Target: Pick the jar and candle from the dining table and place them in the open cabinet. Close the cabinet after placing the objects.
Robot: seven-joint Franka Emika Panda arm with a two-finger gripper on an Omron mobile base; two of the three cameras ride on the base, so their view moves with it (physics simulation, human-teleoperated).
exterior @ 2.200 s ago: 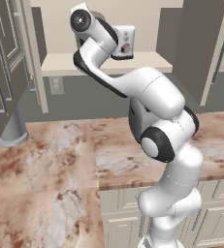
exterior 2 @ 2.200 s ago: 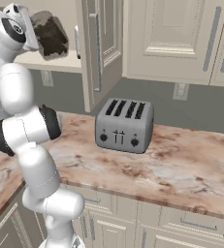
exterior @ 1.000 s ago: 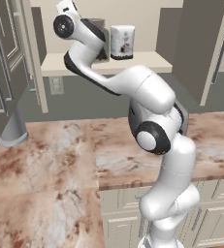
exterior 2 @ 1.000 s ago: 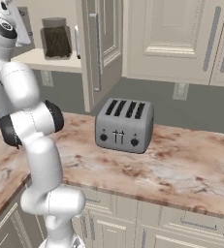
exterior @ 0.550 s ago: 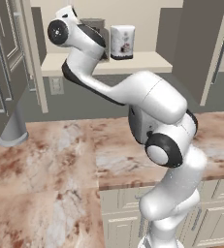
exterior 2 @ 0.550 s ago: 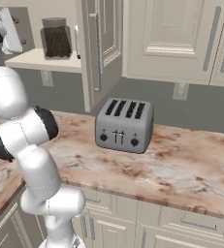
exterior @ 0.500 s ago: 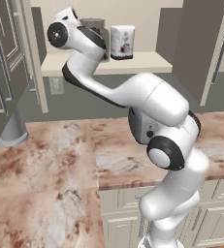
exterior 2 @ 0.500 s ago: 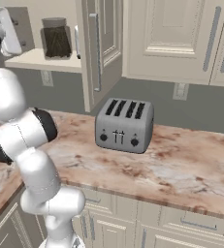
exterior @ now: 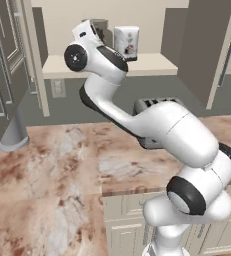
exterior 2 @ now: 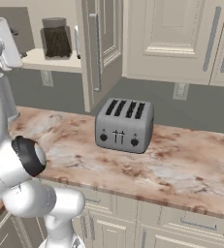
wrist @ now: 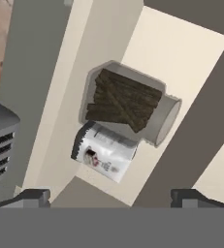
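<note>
A grey four-slot toaster (exterior 2: 125, 125) stands on the marbled counter (exterior 2: 181, 160), taken here as the landmark. Behind the toaster, on the grey wall, sits a pale outlet (exterior 2: 180, 90). Above and left of the toaster, a white printed carton (exterior: 126, 43) stands upright on a shelf.

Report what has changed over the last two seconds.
The gripper let go of the jar and drew back from the cabinet with jaws open; the jar now stands free on the shelf beside the white carton. The toaster and the cabinet doors stayed put.
</note>
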